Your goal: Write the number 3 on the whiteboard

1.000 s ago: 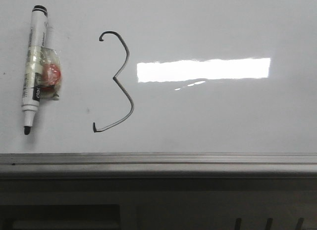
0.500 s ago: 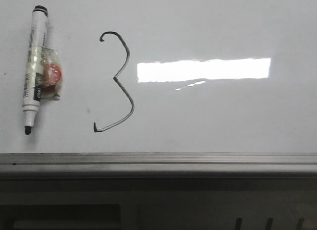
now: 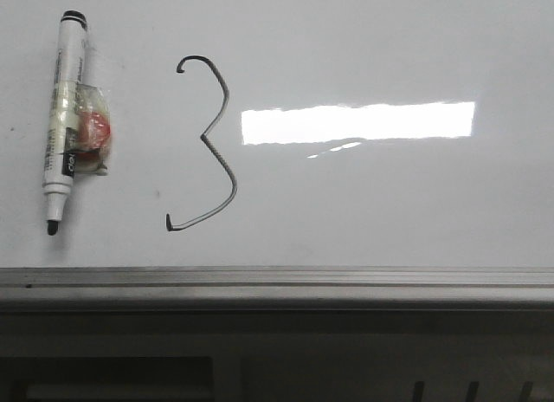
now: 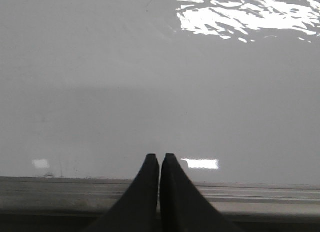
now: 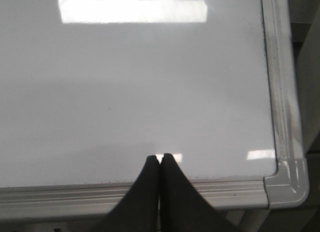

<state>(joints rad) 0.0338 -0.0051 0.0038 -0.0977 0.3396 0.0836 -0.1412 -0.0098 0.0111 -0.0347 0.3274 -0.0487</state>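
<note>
The whiteboard (image 3: 389,211) fills the front view, its grey rail along the near edge. A thin dark number 3 (image 3: 210,142) is drawn left of the middle. A white marker (image 3: 62,116) with a black tip lies flat at the far left, a taped red and clear wad on its barrel. No gripper shows in the front view. In the left wrist view my left gripper (image 4: 160,157) is shut and empty over the whiteboard (image 4: 150,92) near the rail. In the right wrist view my right gripper (image 5: 160,157) is shut and empty over the whiteboard (image 5: 140,82) near its corner.
A bright light reflection (image 3: 357,122) lies right of the number 3. The rounded corner piece of the board's frame (image 5: 287,184) shows in the right wrist view, with the board's side rail (image 5: 280,72) running from it.
The whole front view has shifted a few pixels to the right; the marker and the drawn 3 keep their places relative to each other.
</note>
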